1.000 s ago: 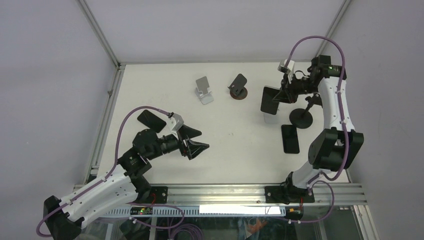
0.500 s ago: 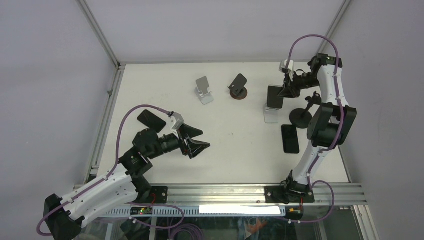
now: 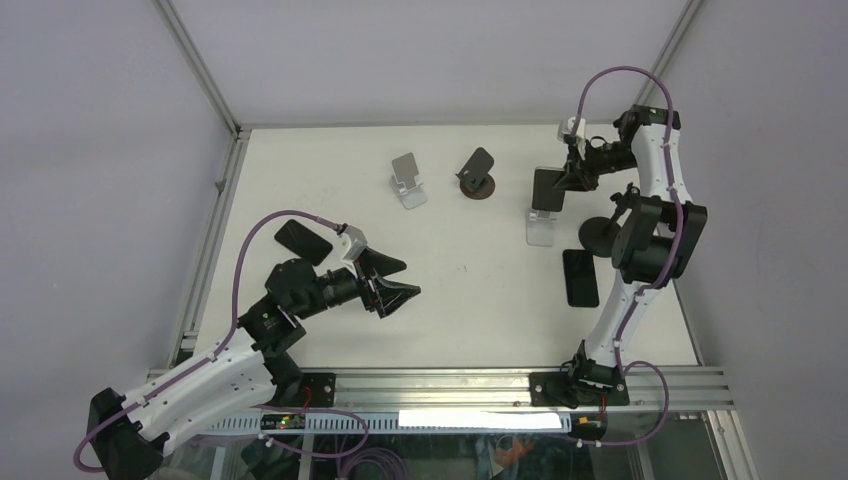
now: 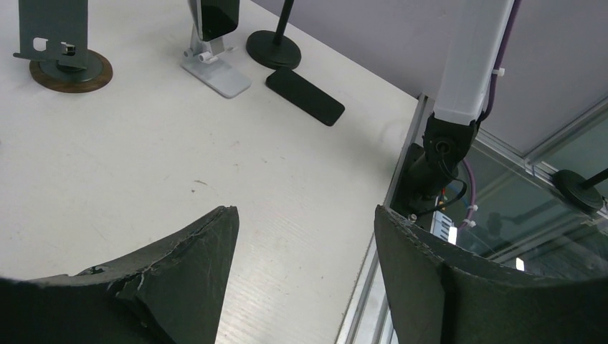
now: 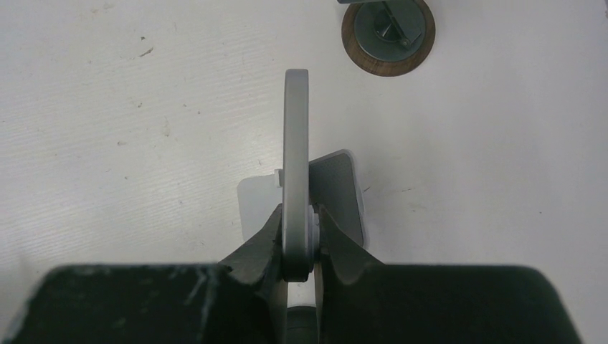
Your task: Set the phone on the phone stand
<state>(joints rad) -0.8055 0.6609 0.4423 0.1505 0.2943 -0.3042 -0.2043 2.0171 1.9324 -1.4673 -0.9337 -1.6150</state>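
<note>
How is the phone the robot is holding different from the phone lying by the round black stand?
The held phone stands on edge; the lying phone is flat on the table. The held phone is pinched by the right gripper over the silver stand; nothing touches the lying phone. Both are thin rectangles, dark from above.

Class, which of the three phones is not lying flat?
The phone gripped by the right gripper, edge-up over a silver stand; the others lie flat.
</note>
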